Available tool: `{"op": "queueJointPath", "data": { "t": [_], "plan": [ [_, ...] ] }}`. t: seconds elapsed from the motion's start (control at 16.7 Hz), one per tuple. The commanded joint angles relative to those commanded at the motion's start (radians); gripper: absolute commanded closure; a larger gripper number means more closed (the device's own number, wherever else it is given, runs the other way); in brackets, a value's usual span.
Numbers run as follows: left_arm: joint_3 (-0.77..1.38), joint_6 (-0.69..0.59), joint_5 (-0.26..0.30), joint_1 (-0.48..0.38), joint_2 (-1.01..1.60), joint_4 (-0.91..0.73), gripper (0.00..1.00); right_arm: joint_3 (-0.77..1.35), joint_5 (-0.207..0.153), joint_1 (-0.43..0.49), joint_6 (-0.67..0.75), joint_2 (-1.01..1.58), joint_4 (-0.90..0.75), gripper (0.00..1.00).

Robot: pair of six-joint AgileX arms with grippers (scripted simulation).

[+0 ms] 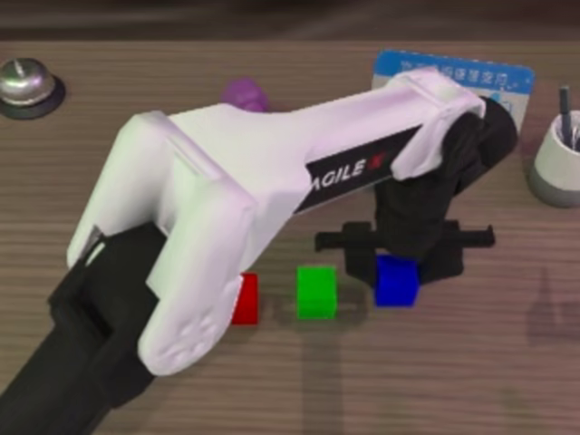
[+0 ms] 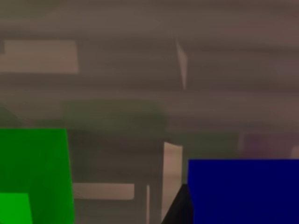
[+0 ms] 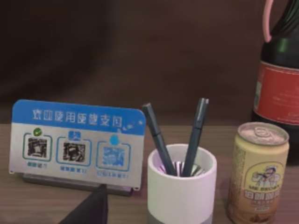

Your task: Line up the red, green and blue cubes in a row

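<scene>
**Left arm setting the blue cube in the row**

Top view: the left gripper (image 1: 396,263) is sitting over the blue cube (image 1: 396,280), fingers closed on it, beside the green cube (image 1: 316,291) and the red cube (image 1: 245,299); the arm is hiding part of the red cube and the purple dumbbell (image 1: 243,93).

Left wrist view: green and blue are showing close up, apart.

Right wrist view: only a sign (image 3: 77,144), pen cup (image 3: 181,189), can (image 3: 259,172) and bottle (image 3: 280,79) are showing.

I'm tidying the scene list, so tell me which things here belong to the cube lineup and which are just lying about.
Belonging to the job: red cube, green cube, blue cube, left gripper at the blue cube.

Lying about: bell, purple dumbbell, sign, pen cup, can, bottle.
</scene>
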Motion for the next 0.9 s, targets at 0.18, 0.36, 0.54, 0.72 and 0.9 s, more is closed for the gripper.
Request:
{"op": "queueJointPath", "data": {
  "t": [0.18, 0.36, 0.54, 0.72, 0.9],
  "plan": [
    [-0.013, -0.001, -0.001, 0.0, 0.0, 0.013, 1.0, 0.0, 0.0, 0.0, 0.0, 0.0, 0.0, 0.0],
    [-0.013, -0.001, -0.001, 0.0, 0.0, 0.013, 0.92, 0.0, 0.0, 0.0, 0.0, 0.0, 0.0, 0.0],
    [-0.013, -0.001, -0.001, 0.0, 0.0, 0.013, 0.7, 0.0, 0.0, 0.0, 0.0, 0.0, 0.0, 0.0],
    [-0.013, -0.001, -0.001, 0.0, 0.0, 0.013, 0.47, 0.0, 0.0, 0.0, 0.0, 0.0, 0.0, 0.0],
    [-0.013, -0.001, -0.001, 0.0, 0.0, 0.013, 0.25, 0.0, 0.0, 0.0, 0.0, 0.0, 0.0, 0.0]
  ]
}}
